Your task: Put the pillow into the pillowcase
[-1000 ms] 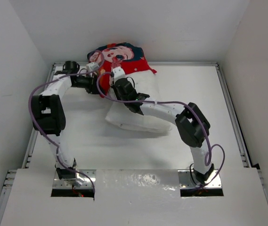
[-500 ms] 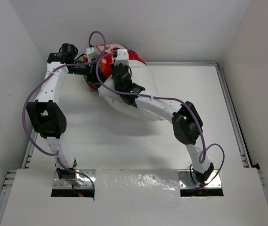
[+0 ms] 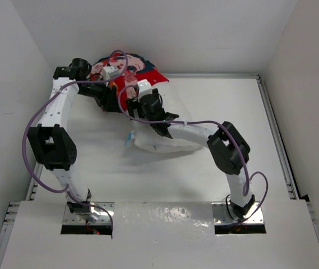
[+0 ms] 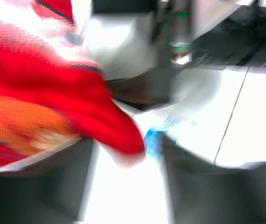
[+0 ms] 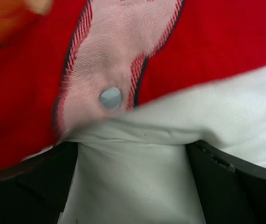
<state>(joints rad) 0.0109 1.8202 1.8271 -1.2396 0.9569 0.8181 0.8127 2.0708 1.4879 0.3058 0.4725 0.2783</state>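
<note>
The pillow (image 3: pixel 159 144) is lying on the tabletop (image 3: pixel 226 106), left of its middle. Its far end is sitting inside the pillowcase (image 3: pixel 151 74) and its near end is showing bare and white. The pillowcase is bunching red over that far end, near the tabletop's far edge, with a printed cartoon face and dark blue hair showing on top. A small blue tag (image 3: pixel 129 137) is sticking out at the pillow's left side; any print on it is too blurred to read. In the right wrist view a pale pink hem strip carrying a round grey snap (image 5: pixel 110 97) is lying just above the pillow's white cloth.

The right jaws are standing spread wide. The pillow's white cloth is filling the gap between them at the pillowcase's mouth, and the red edge is lying just beyond the tips. The left jaws are standing apart too, pinching nothing. A red fold is drooping over one finger into the gap, though that view is blurred.

The right arm (image 3: pixel 226 148) is reaching across the pillow and hiding part of it, and the left arm (image 3: pixel 50 148) is coming in from the left. Purple cables (image 3: pixel 201 121) are trailing along both arms. Metal rails (image 3: pixel 274 129) are edging the tabletop.
</note>
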